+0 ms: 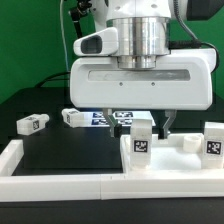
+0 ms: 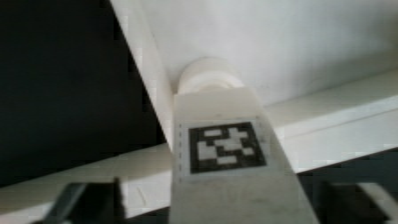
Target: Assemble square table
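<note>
The white square tabletop [image 1: 175, 166] lies at the front on the exterior view's right. Two white tagged legs stand on it: one [image 1: 142, 143] at its nearer corner, one [image 1: 213, 143] at the exterior view's right. My gripper [image 1: 144, 128] hangs straight over the first leg, fingers on either side of it. In the wrist view that leg [image 2: 222, 140] fills the middle, its rounded far end meeting the tabletop [image 2: 329, 105] at a corner. My gripper [image 2: 226, 208] is open, with gaps showing between the fingers [image 2: 89, 203] and the leg.
Two loose tagged legs [image 1: 32, 123] [image 1: 72, 117] lie on the black table at the exterior view's left. The marker board [image 1: 108, 117] lies behind the hand. Low white border strips [image 1: 55, 185] run along the front and left edges.
</note>
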Controlling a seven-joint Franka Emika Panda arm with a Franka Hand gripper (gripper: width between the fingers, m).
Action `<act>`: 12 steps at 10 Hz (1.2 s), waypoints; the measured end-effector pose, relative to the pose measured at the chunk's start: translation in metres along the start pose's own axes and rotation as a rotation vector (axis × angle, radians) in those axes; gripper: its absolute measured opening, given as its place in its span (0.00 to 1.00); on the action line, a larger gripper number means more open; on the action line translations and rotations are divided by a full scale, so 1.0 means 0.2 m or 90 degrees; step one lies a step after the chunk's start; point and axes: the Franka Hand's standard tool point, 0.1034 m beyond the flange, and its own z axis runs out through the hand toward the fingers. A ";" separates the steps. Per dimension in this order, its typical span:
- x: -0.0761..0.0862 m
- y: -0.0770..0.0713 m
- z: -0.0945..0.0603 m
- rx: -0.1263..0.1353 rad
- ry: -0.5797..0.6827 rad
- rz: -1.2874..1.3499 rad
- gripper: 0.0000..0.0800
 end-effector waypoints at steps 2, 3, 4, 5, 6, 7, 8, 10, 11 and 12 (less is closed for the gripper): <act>0.00 0.00 0.00 0.001 0.000 0.097 0.35; 0.00 0.00 0.00 0.000 0.000 0.139 0.36; 0.00 0.00 0.00 -0.002 -0.001 0.195 0.36; -0.01 0.00 0.00 -0.015 -0.001 0.298 0.36; -0.02 0.00 0.00 -0.019 -0.001 0.367 0.36; -0.02 0.01 0.00 -0.017 -0.004 0.480 0.36; -0.02 0.02 0.00 -0.004 -0.011 0.587 0.36; -0.04 0.02 0.01 0.046 -0.030 0.810 0.36; -0.05 0.01 0.01 0.062 -0.035 0.892 0.36; -0.05 0.01 0.01 0.072 -0.044 0.957 0.36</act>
